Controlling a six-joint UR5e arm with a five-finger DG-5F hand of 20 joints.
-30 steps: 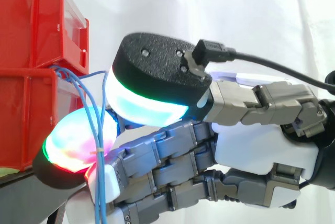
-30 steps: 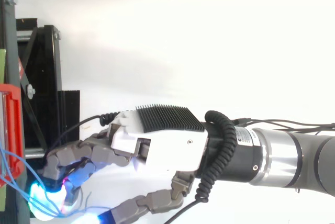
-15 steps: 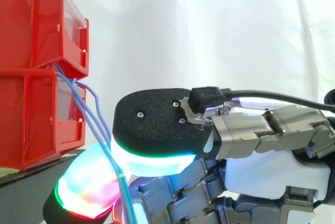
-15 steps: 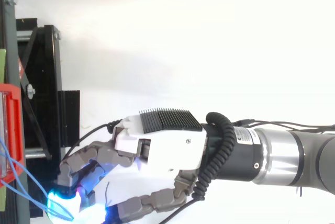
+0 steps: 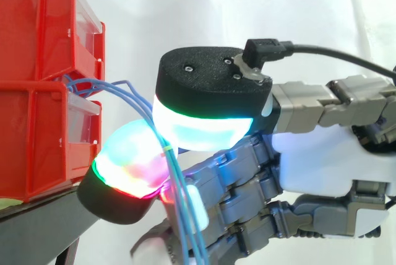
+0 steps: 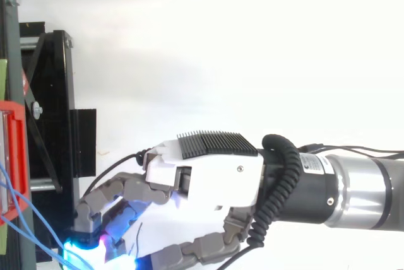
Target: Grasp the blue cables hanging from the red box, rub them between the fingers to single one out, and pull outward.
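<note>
Since the hand (image 5: pixel 322 153) has drawn back from the red box (image 5: pixel 37 141) over the last second, the blue cables (image 5: pixel 111 85) now stretch outward from the box front. They are clamped between the hand's pads (image 5: pixel 201 129). By this reading, the pull is under way.

The place is a robotics lab test rig. A plain white curtain (image 5: pixel 216 11) closes off the background, stacked red bins (image 5: pixel 37 36) sit on a black metal stand (image 6: pixel 47 93), and an industrial robot arm (image 6: pixel 360 188) carries a many-jointed hand (image 6: pixel 208 178).
</note>
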